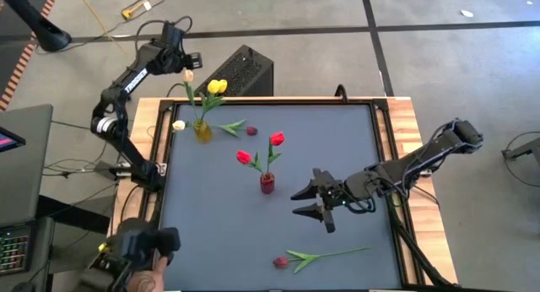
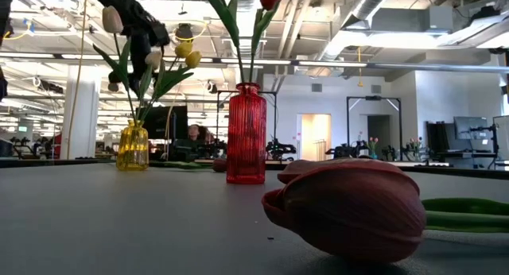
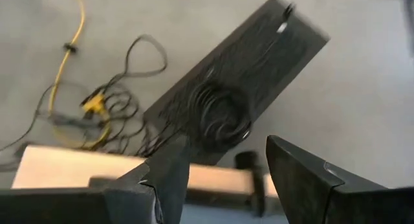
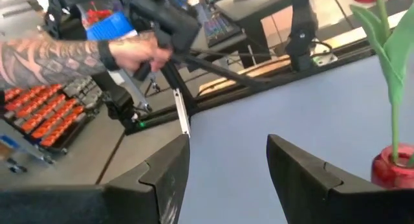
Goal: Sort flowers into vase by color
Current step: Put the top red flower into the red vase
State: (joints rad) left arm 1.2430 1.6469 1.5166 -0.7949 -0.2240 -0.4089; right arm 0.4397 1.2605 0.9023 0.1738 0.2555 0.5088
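Note:
The yellow vase (image 1: 202, 130) (image 2: 133, 146) holds yellow tulips (image 1: 217, 87) and a cream tulip (image 1: 188, 74) (image 2: 113, 19). My left gripper (image 1: 179, 59) (image 3: 226, 149) hovers open beside that cream head, with nothing between its fingers. Another cream head (image 1: 178, 125) shows left of the vase. The red vase (image 1: 267, 183) (image 2: 246, 133) holds two red tulips (image 1: 244, 157). A maroon tulip (image 1: 251, 131) lies by the yellow vase. Another maroon tulip (image 1: 281, 262) (image 2: 350, 207) lies near the table's near edge. My right gripper (image 1: 310, 201) (image 4: 226, 149) is open, right of the red vase.
A black box (image 1: 245, 71) (image 3: 239, 88) and cables sit on the floor beyond the table's far edge. A person's tattooed hand (image 4: 129, 52) grips a black handle off the table's near-left corner (image 1: 139, 254). Black rails (image 1: 396, 127) frame the grey mat.

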